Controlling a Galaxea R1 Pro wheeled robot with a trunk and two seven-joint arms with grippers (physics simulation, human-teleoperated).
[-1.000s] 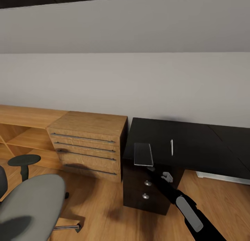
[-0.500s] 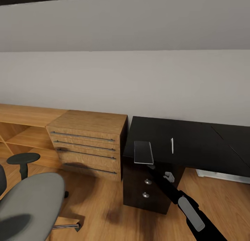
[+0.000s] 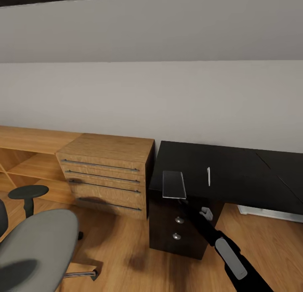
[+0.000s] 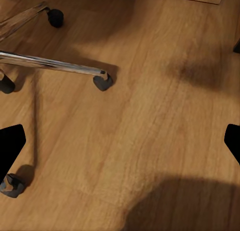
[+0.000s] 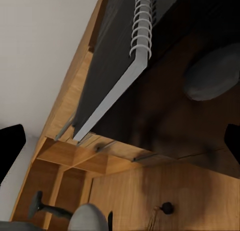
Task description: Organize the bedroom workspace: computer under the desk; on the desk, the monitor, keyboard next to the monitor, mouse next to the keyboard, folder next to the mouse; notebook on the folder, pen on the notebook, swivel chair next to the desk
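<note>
The grey notebook (image 3: 174, 184) lies at the front left corner of the black desk (image 3: 235, 165), its near end just over the edge. A slim pale pen (image 3: 208, 176) lies on the top to its right. My right gripper (image 3: 183, 202) sits just below and in front of the notebook, open. In the right wrist view the notebook's (image 5: 112, 86) spiral and top cover loom ahead of the gripper (image 5: 120, 141), nothing between the fingers. The swivel chair's grey seat (image 3: 38, 245) is at the lower left. My left gripper (image 4: 120, 141) hangs open over the floor by the chair's chrome base (image 4: 50, 63).
A light wooden drawer cabinet (image 3: 107, 174) stands against the desk's left side, with a low wooden shelf (image 3: 25, 157) beyond it. The black drawer pedestal (image 3: 179, 229) is under the notebook. A pale flat object (image 3: 269, 214) lies under the desk at the right.
The head view shifted slightly between the earliest frame and now. My right arm edged a little toward the notebook's near edge. Notebook and pen have not moved.
</note>
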